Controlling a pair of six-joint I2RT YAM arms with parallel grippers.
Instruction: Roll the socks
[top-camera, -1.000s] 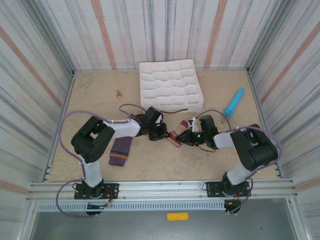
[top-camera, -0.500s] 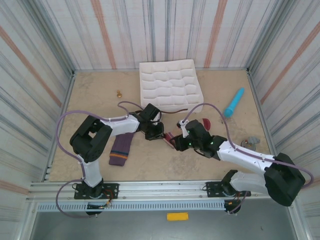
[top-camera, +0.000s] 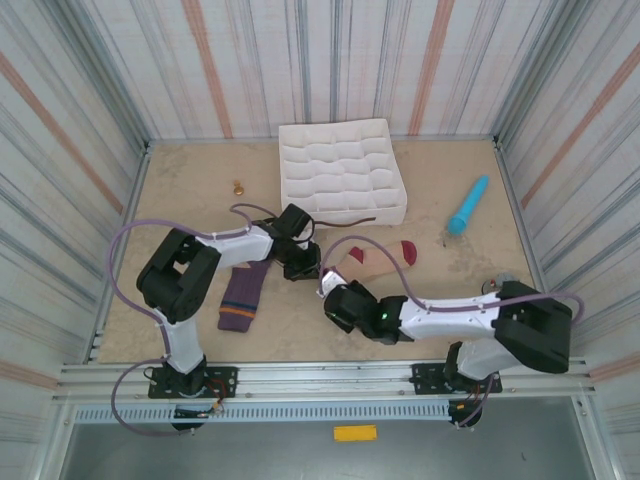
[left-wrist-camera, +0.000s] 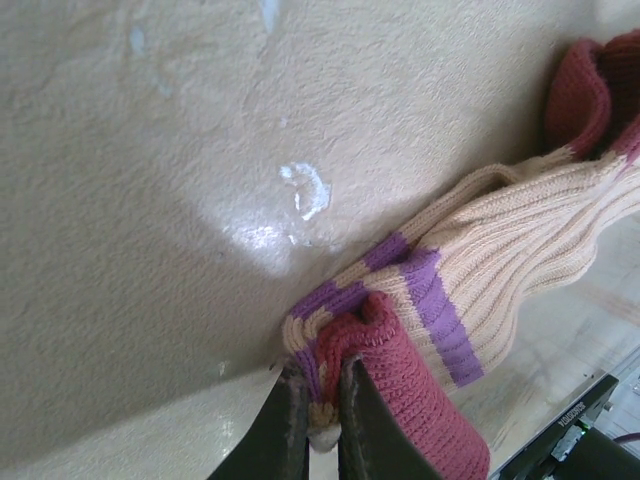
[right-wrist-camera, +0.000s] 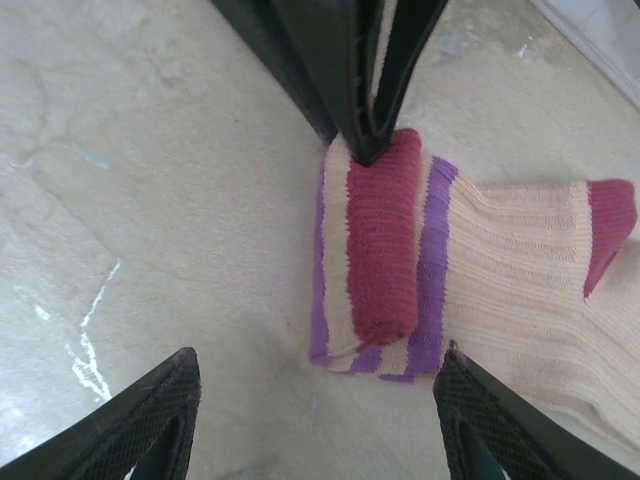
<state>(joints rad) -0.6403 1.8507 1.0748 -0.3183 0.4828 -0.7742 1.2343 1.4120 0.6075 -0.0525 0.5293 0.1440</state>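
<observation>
left jaws tight on beige sock (left-wrist-camera: 520, 250) cuff, right jaws apart; purple sock (top-camera: 242, 297) in top view

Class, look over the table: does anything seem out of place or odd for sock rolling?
Yes: a turquoise stick lies near the right wall, and a small gold-coloured object sits left of the white tray. Neither fits the job.

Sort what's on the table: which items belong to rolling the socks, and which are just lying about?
Job:
- beige ribbed sock with dark red cuff and purple stripes
- purple knit sock with striped end

Lying about:
- white compartmented tray
- turquoise stick-shaped object
- small gold-coloured piece
</observation>
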